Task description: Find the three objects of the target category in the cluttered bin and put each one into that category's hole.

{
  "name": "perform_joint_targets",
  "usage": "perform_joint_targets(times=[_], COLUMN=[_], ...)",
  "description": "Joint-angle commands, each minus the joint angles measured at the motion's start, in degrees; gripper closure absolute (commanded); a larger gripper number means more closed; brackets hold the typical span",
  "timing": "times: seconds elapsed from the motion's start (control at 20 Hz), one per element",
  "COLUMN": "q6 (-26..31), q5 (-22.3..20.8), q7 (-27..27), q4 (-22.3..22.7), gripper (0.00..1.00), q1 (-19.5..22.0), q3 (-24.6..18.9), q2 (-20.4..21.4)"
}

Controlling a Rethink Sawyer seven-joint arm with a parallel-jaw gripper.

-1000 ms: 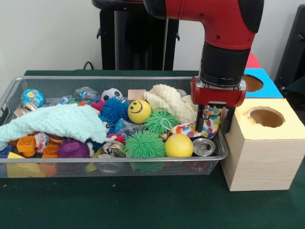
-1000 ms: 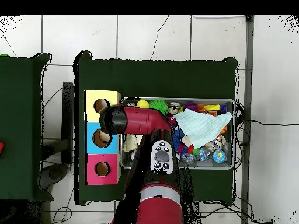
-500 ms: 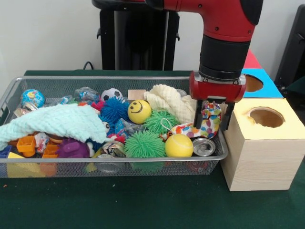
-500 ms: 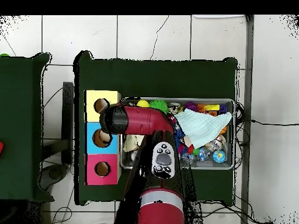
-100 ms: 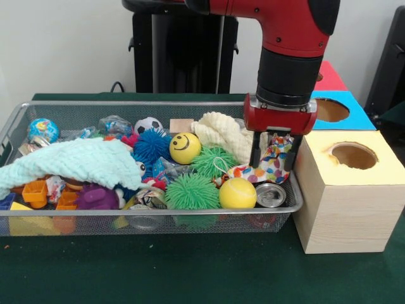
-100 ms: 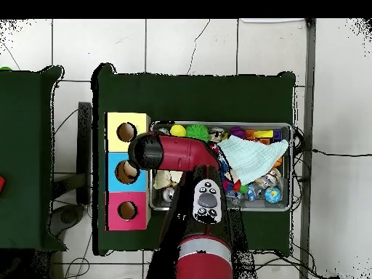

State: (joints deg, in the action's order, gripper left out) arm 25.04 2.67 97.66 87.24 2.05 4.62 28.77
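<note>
Multicoloured spotted cloth (image 5: 273,166) lies between the black fingers (image 5: 255,151) of the red-and-black arm's tool (image 5: 272,152), open around it at the wire mesh bin's (image 5: 158,217) end nearest the yellow-topped wooden box (image 5: 345,196). Not yet lifted clear for that box's round hole (image 5: 354,154). Yellow tennis ball (image 5: 237,193) lies just below.

Evenly bright, soft indoor light, perhaps from overhead, faint shadow under the silver wire-mesh bin (image 5: 152,218), mild glare on the pale wooden yellow-topped box (image 5: 348,196), reasonably sharp focus throughout.
</note>
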Motion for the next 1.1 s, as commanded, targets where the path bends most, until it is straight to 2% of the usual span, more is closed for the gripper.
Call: perform_joint_targets(times=[0.05, 0.3, 0.45, 0.8, 1.1], q6=[2.6, 4.0, 2.1, 1.8, 0.6], q5=[0.1, -0.5, -0.3, 0.5, 0.8], q7=[8.3, 7.1, 7.7, 8.7, 8.4], q4=[5.4, 5.3, 6.5, 6.2, 6.7], gripper=[0.0, 0.0, 0.0, 0.0, 0.0], q1=[1.5, 1.1, 0.9, -1.0, -0.1], q3=[-1.9, -2.5, -3.2, -4.5, -5.2], q2=[-1.6, -1.7, -1.8, -1.7, -1.8])
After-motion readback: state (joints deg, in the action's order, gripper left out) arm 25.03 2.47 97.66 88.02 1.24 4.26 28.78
